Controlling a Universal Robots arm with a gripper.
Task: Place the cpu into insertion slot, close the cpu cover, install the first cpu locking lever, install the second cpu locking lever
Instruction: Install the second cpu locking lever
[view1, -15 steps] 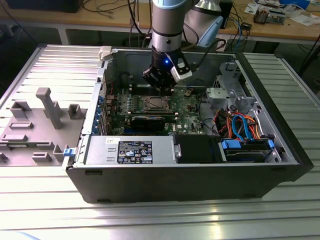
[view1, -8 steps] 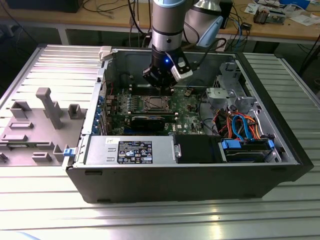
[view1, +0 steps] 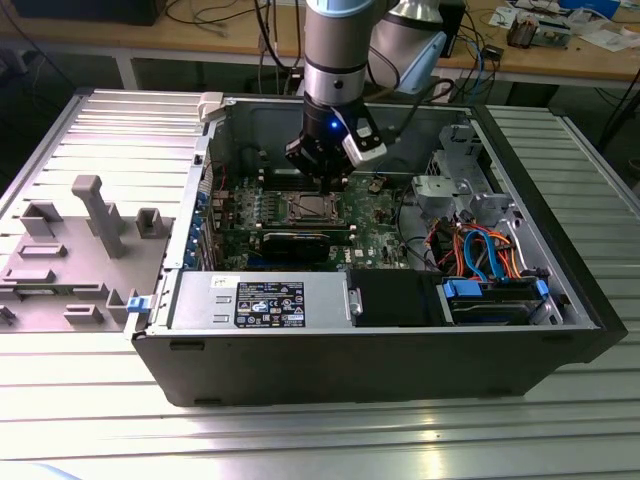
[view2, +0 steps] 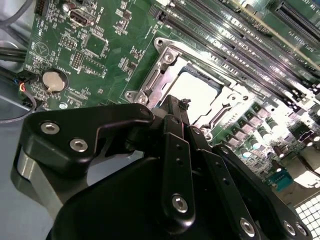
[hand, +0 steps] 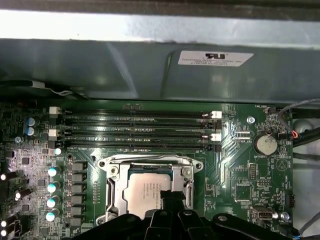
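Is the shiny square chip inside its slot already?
Yes, in. The cpu lies flat inside the insertion slot, with the cpu cover framing it. The pincer hovers just above.

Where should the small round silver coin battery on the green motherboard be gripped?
Judging by its pose, the small round silver coin battery lies flat in its holder, so grip its rim on opposite edges, coming straight down from above the green motherboard.
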